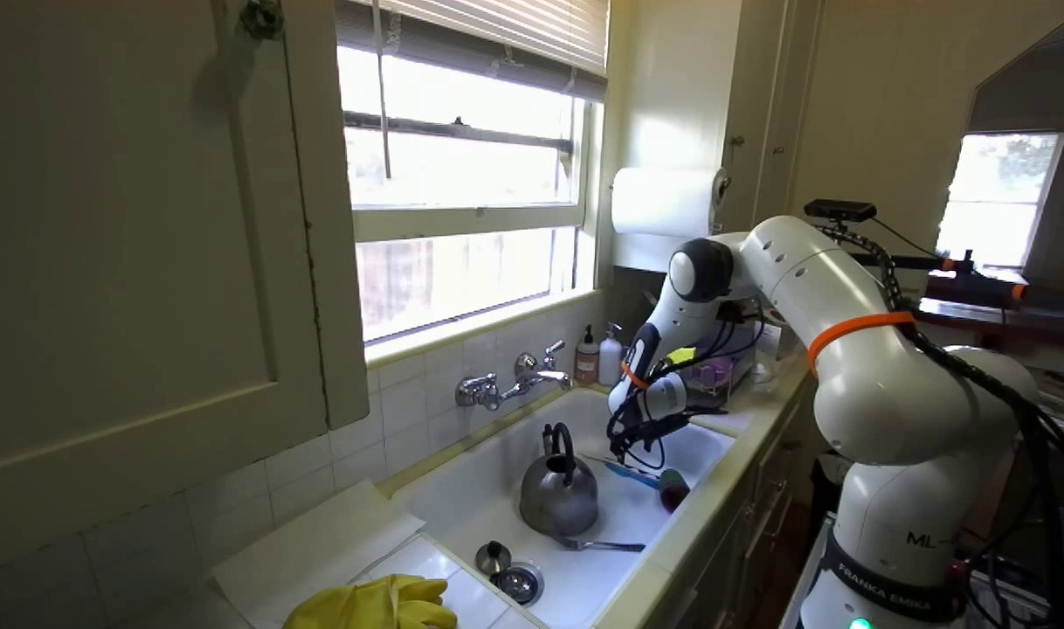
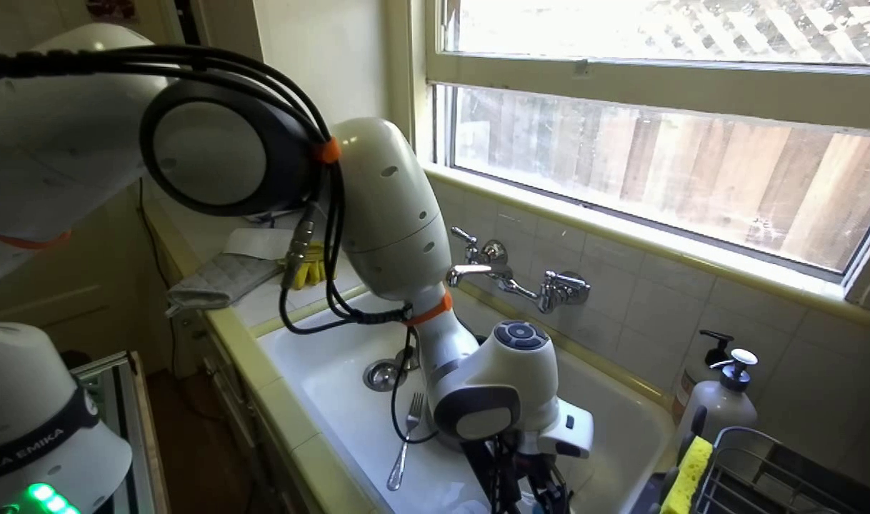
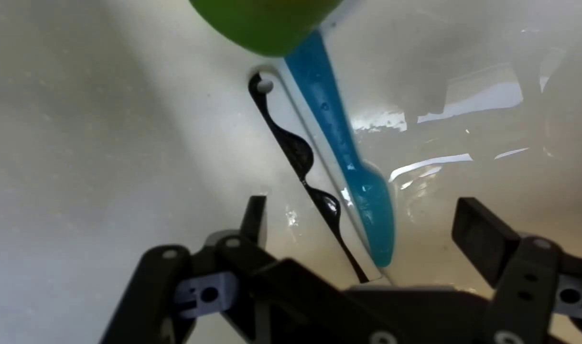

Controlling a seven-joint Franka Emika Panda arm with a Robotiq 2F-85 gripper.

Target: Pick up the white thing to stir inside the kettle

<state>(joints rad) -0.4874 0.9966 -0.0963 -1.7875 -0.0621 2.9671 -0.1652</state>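
The white sink (image 1: 471, 489) is surrounding the kettle (image 1: 558, 511), which is presumably waiting there for stirring. Near the kettle, the white strip (image 3: 322, 167) (black-patterned, probably the stirrer meant) and a blue utensil (image 3: 336, 134) are lying side by side. Also near the kettle, the claw (image 3: 370, 229) is hanging spread wide, pinching nothing — straddling both pieces, likely for closing around the strip.

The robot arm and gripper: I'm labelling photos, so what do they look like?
The arm is glossy white and rounded, with dark-rimmed joint caps, orange bands and black cables; a black base band reads FRANKA EMIKA. The gripper is mostly black, with blocky fingers and grey inserts.
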